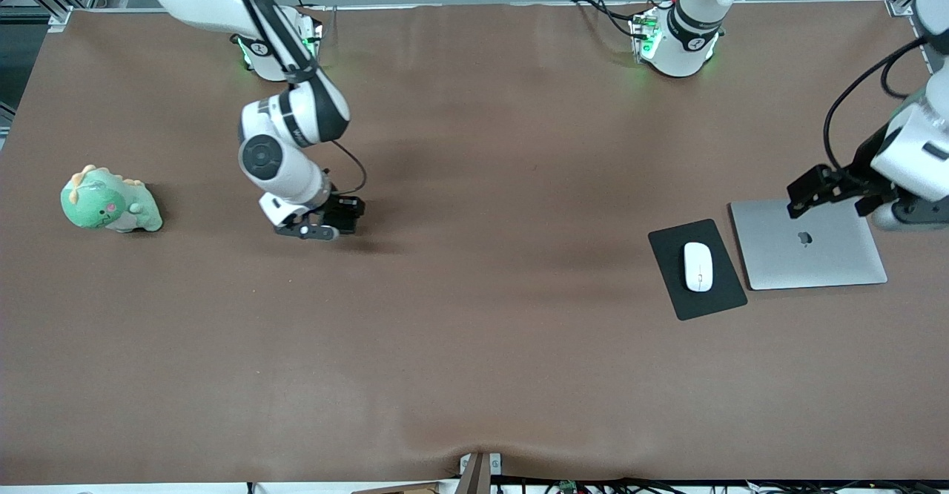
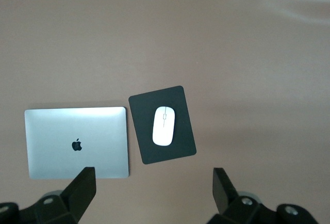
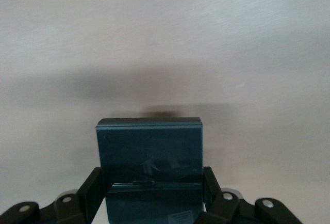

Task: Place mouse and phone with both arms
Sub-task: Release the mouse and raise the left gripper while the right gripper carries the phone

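The white mouse lies on a black mat beside the silver laptop; it also shows in the left wrist view. My left gripper is open and empty, up over the laptop's edge; its fingers stand wide apart. My right gripper is shut on the black phone, low over the brown cloth toward the right arm's end. In the right wrist view the phone stands between the fingers of that gripper.
A closed silver laptop lies beside the mat, toward the left arm's end; it also shows in the left wrist view. A green plush dinosaur sits at the right arm's end. Brown cloth covers the table.
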Controlling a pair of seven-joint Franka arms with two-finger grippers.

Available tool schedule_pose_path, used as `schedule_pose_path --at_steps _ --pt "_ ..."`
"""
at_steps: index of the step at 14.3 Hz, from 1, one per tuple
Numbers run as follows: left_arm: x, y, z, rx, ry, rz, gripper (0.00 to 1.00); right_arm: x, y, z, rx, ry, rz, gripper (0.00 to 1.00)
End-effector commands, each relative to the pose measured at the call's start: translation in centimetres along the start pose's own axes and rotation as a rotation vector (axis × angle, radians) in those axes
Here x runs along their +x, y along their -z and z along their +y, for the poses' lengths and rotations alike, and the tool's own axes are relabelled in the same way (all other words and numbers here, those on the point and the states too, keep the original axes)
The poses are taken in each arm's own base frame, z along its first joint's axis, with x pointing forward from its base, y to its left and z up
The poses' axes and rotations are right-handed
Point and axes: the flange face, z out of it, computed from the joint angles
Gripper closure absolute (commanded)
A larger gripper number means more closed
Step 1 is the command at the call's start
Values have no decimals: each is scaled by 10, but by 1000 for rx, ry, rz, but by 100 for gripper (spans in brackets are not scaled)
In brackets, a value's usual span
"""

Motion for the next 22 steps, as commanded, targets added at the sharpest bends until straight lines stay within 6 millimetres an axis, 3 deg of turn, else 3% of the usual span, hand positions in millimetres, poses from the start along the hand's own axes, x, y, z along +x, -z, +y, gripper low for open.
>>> schedule_pose_path --at_steps 1,5,8,13,17,22 --pt "-19 19 15 -6 -9 -37 0 -8 14 40 4 38 1 100" --pt "-40 30 39 6 -52 -39 0 -5 14 102 4 49 -8 100" --pt "-59 35 41 16 -55 -51 0 -4 16 141 2 64 -8 100" --pt "-66 42 48 19 -68 -62 0 -3 11 218 -8 75 0 100" --pt "-61 41 44 16 -65 -58 0 -13 -5 287 -25 124 29 100" --pt "-60 44 38 13 -57 -53 0 -18 -36 296 -68 114 47 100"
